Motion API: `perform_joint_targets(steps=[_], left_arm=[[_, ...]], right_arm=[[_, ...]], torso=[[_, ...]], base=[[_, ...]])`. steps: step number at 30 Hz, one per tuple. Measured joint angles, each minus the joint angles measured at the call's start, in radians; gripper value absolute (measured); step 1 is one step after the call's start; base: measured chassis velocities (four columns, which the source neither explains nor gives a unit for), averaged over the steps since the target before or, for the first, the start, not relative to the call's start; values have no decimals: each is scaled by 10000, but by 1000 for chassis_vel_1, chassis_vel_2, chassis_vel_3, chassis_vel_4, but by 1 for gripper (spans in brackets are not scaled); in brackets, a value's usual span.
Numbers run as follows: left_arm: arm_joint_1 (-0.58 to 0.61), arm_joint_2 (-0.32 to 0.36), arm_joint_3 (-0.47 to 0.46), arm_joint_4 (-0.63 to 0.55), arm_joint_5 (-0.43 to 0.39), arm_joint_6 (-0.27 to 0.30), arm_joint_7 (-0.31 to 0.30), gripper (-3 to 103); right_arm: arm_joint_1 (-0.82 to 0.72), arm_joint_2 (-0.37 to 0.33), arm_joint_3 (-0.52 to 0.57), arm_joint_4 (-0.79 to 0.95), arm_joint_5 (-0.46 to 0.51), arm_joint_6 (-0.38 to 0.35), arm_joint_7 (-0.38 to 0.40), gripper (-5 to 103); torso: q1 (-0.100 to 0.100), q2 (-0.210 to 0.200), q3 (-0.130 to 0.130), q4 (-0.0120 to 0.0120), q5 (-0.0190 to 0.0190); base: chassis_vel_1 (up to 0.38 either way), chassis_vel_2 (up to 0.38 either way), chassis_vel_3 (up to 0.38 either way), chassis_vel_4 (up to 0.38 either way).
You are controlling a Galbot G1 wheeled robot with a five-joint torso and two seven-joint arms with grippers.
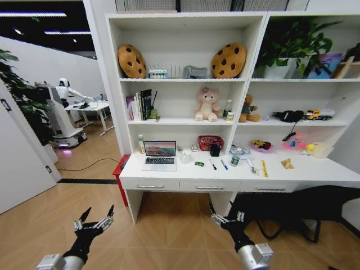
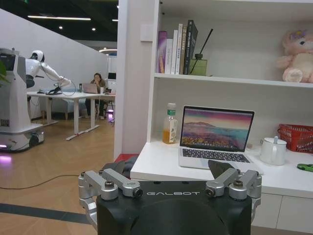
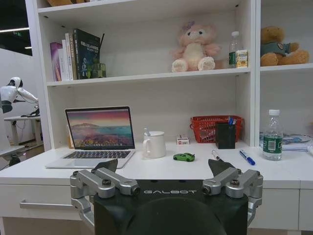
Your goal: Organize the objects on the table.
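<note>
White table (image 1: 315,171) with laptop (image 1: 160,156) sits beyond both spread-fingered tools (image 1: 93,221) (image 1: 226,216).

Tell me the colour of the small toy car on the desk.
The toy car is green; the right wrist view shows it best.

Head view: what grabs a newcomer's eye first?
Likely the open laptop with its bright screen, at the left end of the white desk, with the green toy car and two pens scattered to its right. Two cookie-shaped cushions flank the top shelf above. Low in the foreground, the left end effector and right end effector hang open over the wood floor, short of the desk.
</note>
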State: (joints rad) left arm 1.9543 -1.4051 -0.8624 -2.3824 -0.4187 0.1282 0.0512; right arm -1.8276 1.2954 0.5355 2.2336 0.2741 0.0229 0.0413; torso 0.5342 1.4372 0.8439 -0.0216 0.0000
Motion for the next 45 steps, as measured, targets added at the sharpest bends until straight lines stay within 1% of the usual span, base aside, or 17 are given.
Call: perform_joint_targets(steps=[16,20,23,25,27,29,31,34,35,36,37,38,40,41,42,44,45], left_arm=[[-27,-11,0,96,60,-24,14,97],[-26,-39,11,114,71,-26,13,97],[-35,-24,11,131,72,-28,13,97],[-38,-18,11,140,73,-29,13,97],[-41,-24,12,144,73,-29,13,97],[-42,-27,14,149,72,-28,12,97],[-42,-23,16,151,73,-29,12,97],[-41,1,18,164,76,-29,10,97],[-35,18,27,182,89,-29,10,97],[-40,39,35,212,100,-30,9,97],[-40,39,35,212,100,-30,9,97],[-46,62,41,233,105,-30,5,97],[-47,126,58,241,113,-30,8,97],[-18,273,84,261,150,-33,8,97],[-18,273,84,261,150,-33,8,97],[25,819,87,363,231,-70,9,97],[25,819,87,363,231,-70,9,97]], right_arm=[[52,93,10,-159,31,301,-75,100],[68,76,8,-153,35,340,-76,100],[66,87,1,-145,34,381,-85,100],[46,95,-1,-139,27,412,-96,100],[29,110,-6,-135,24,485,-104,100],[33,120,-10,-132,29,515,-103,100],[32,139,-23,-117,94,586,-101,100],[23,148,-57,-42,375,840,-130,100],[36,136,-75,6,636,1034,-171,100],[34,106,-58,79,764,1121,-236,100],[34,106,-58,79,764,1121,-236,100],[34,81,-27,123,788,1163,-271,100],[34,32,21,162,792,1178,-309,100],[41,-38,81,193,829,1181,-323,100],[41,-38,81,193,829,1181,-323,100],[52,-177,237,295,1017,1132,-319,100],[52,-177,237,295,1017,1132,-319,100]], torso=[[0,1,0,1,-2],[1,2,0,-4,-3],[2,0,1,3,6],[1,0,0,2,-4],[1,1,0,-3,-2],[3,-2,2,5,4],[4,-3,2,0,6],[2,1,-1,-6,-8],[10,-5,4,7,12],[13,-5,4,0,-3],[13,-5,4,0,-3],[12,-4,2,-3,-13],[16,-6,4,-10,-1],[18,-7,6,5,3],[18,-7,6,5,3],[5,-3,1,12,-4],[5,-3,1,12,-4]], base=[[-77,81,84,-90],[-240,220,213,-225],[-242,267,265,-267],[-285,279,281,-283],[-308,326,313,-312],[-318,350,301,-329],[-387,359,364,-341],[-369,361,375,-354],[-297,357,360,-321],[-306,319,319,-259],[-306,319,319,-259],[-306,210,211,-259],[-174,210,4,-158],[-60,155,4,-4],[-60,155,4,-4],[-31,103,26,27],[-31,103,48,58]])
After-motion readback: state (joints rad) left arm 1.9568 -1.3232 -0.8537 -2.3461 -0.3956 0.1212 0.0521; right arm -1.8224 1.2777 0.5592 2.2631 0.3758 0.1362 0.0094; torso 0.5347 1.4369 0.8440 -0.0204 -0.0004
